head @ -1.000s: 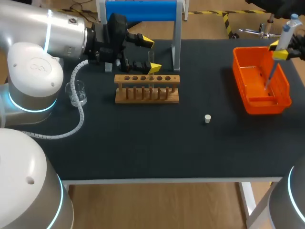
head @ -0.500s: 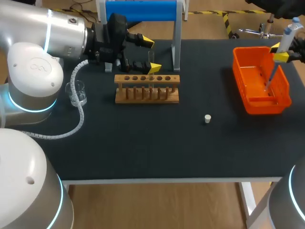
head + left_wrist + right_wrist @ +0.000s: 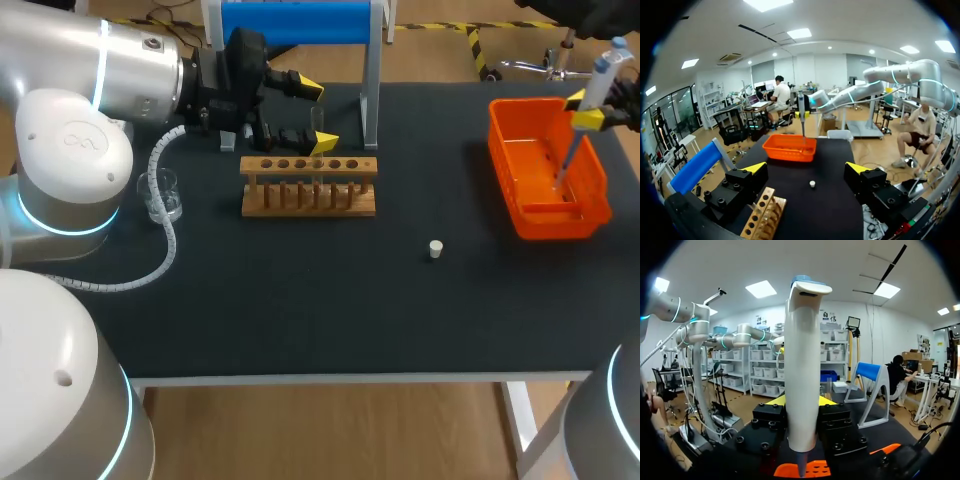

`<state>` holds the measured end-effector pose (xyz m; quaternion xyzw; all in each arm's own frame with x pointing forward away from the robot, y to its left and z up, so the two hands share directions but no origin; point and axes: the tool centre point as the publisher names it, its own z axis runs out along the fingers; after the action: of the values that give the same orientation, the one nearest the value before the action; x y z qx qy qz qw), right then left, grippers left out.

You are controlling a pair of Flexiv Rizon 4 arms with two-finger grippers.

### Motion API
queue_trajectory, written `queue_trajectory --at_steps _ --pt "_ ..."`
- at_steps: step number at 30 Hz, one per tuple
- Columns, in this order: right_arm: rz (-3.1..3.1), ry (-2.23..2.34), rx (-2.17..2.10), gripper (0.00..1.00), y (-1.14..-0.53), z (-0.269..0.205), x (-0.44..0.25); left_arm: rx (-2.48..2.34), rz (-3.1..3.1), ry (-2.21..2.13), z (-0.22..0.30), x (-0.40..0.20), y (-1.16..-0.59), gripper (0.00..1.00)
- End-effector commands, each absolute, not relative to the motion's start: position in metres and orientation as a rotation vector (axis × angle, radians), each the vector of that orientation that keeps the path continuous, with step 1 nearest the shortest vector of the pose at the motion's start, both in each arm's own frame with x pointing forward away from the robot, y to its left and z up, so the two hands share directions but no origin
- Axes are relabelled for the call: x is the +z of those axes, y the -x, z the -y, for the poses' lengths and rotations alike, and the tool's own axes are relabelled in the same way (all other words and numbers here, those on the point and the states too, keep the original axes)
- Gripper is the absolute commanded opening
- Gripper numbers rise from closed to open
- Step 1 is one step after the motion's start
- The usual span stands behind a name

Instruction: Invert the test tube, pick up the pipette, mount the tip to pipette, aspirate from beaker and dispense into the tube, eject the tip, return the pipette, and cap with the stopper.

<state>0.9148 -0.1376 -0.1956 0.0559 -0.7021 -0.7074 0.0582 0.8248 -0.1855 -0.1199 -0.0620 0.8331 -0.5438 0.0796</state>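
A clear test tube stands upright in the wooden rack, below my left gripper. That gripper is open wide and does not touch the tube. At the far right my right gripper is shut on the pipette. The pipette's thin lower end points down into the orange bin. In the right wrist view the pipette stands upright between the fingers of that gripper. The small white stopper lies on the black table. A glass beaker sits at the left, beside my left arm.
A blue pipette stand with white legs rises behind the rack. In the left wrist view the rack lies under the left gripper, with the stopper and the orange bin ahead of it.
My right gripper has shifted slightly downward with the pipette, staying above the orange bin. The left arm has not moved.
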Motion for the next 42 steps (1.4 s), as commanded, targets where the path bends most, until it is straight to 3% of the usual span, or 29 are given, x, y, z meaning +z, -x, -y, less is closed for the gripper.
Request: queue_trajectory --at_steps 1,26,42 --pt "2.123 -0.176 -2.139 0.00 -0.917 0.140 -0.196 -1.629 -2.490 0.185 0.185 -0.120 -0.824 1.00" --pt "2.123 -0.176 -2.139 0.00 -0.917 0.140 -0.196 -1.629 -2.490 0.185 0.185 -0.120 -0.824 1.00" --pt "2.123 -0.176 -2.139 0.00 -0.917 0.140 -0.196 -1.613 -2.500 0.269 0.277 -0.090 -0.863 1.00"
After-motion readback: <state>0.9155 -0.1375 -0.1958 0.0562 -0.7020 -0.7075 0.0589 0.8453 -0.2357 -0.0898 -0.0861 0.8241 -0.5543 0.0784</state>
